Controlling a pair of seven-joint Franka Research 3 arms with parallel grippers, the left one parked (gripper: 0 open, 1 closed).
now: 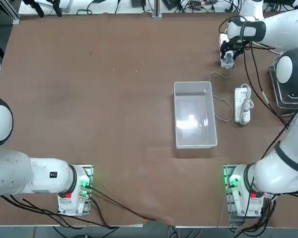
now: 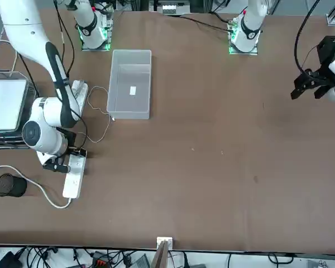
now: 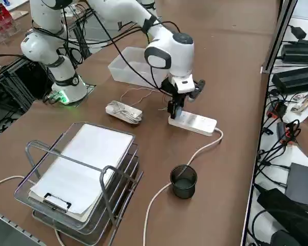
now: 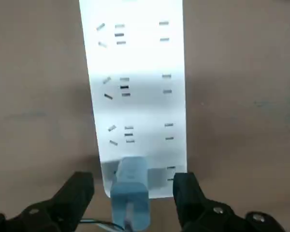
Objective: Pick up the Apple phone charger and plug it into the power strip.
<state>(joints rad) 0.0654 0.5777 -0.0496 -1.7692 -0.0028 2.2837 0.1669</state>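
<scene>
The power strip (image 4: 135, 87) is a slim white bar lying flat on the brown table, also in the right side view (image 3: 195, 123) and the front view (image 2: 72, 177). The Apple phone charger (image 4: 130, 191) stands upright on the strip's end socket. Its thin white cable (image 1: 219, 99) trails toward the bin. My right gripper (image 4: 133, 182) hovers straight over that end of the strip (image 3: 175, 110), open. Its fingers (image 4: 79, 193) stand on either side of the charger with a small gap on each side. How deep the prongs sit is hidden.
The strip's thick lead (image 3: 187, 156) runs past a black cup (image 3: 184, 180). A shorter white strip with a bundled cord (image 3: 124, 111) lies nearby, beside a clear plastic bin (image 1: 194, 141). A wire tray holding a clipboard (image 3: 77, 169) stands at the table's right edge.
</scene>
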